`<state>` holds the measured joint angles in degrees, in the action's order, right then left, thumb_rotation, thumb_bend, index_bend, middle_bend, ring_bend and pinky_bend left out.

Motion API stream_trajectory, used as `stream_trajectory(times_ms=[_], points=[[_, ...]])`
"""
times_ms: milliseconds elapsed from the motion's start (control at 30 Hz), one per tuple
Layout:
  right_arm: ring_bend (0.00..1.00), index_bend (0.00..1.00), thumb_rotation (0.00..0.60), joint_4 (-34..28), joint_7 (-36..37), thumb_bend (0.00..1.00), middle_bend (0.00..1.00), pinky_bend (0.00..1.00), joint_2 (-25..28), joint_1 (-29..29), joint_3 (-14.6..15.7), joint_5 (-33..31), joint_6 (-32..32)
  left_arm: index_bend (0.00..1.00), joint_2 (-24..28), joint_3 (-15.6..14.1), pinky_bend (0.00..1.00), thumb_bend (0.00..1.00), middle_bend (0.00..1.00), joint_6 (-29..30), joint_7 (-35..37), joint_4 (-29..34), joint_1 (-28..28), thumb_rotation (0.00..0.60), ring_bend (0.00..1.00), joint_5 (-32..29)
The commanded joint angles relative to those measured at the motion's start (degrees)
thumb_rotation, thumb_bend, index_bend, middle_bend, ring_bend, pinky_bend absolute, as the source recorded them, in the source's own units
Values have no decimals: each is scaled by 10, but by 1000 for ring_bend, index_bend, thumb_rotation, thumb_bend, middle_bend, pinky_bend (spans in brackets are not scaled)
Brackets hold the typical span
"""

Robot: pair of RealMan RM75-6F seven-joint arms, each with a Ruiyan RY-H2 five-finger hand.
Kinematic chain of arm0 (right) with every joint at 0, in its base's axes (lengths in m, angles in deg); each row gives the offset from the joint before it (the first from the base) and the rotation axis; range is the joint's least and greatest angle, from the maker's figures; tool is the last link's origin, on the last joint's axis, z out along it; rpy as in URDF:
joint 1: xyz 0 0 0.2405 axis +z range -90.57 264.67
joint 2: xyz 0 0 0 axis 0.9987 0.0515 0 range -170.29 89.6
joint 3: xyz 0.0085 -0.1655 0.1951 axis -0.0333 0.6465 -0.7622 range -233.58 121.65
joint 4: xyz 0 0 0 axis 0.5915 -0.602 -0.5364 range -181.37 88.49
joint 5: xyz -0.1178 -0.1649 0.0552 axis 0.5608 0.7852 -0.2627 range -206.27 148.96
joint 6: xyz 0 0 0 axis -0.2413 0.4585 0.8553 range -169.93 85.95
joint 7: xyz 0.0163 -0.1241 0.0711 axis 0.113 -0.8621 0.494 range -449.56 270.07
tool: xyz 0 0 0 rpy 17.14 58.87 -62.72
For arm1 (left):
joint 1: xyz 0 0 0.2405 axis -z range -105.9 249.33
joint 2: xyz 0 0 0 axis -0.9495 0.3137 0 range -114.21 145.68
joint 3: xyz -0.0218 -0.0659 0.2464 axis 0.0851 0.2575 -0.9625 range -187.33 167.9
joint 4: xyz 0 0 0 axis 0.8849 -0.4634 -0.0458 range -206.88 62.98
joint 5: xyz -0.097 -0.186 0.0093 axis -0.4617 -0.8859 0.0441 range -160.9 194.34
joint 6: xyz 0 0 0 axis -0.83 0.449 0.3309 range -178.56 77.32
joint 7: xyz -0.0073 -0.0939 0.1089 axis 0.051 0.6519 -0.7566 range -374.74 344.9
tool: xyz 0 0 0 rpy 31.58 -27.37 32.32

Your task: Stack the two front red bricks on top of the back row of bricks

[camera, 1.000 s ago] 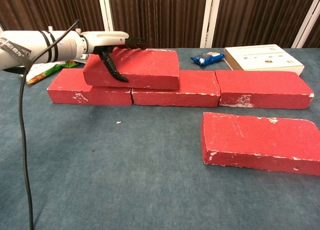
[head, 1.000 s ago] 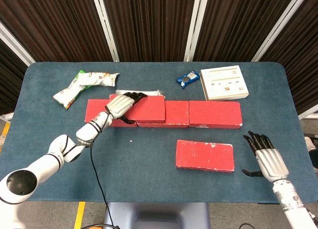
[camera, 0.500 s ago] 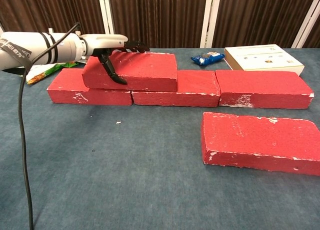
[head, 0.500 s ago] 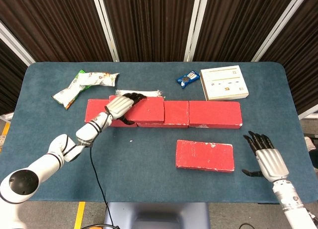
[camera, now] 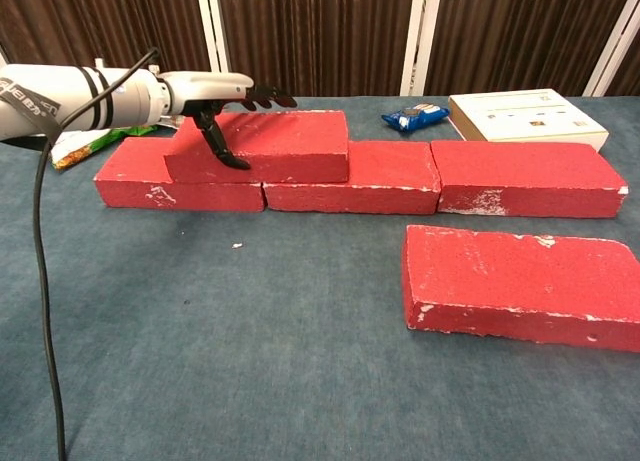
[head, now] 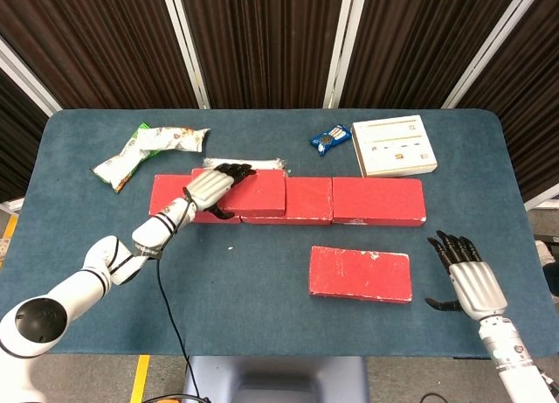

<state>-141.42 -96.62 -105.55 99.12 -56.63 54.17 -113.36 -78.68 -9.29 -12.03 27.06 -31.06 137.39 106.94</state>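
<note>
Head view: the left hand (head: 212,186) is open around the stacked brick (head: 251,193) at its left end, fingers (head: 234,169) draped over the top and the thumb down the front face. That brick lies on the back row (head: 377,200), bridging the seam between the left and middle bricks. If the hand pulls away with fingers hooked over the far edge, it could drag the brick off the row. The front brick (head: 360,274) lies alone on the bench (head: 262,289), well apart from the right hand (head: 467,281), which is empty with fingers spread.

Chest view: the stacked brick (camera: 268,146) looks seated flat. The thumb (camera: 222,149) is open in front of its front face; a sideways withdrawal might skew it. The front brick (camera: 515,283) is broad, so a one-handed end grip risks tipping.
</note>
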Motion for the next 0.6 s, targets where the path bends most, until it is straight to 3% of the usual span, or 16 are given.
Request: stream_trajectory(times_ms=[33,333,600], points=[[0,0,600,0,-1,100,0,0,-1,0,0,-1,0,0,1,-2,80,258,0,0,0,0,0,600,0,0],[0,0,600,0,-3,101,0,0,-2,1,0,-3,2,0,10,-3,77,254,0,14,-1,17,-2,600,0,2],[0,0,600,5,22,101,0,0,-3,4,8,27,0,0,55,-5,75,254,0,85,-46,91,-33,600,0,9]])
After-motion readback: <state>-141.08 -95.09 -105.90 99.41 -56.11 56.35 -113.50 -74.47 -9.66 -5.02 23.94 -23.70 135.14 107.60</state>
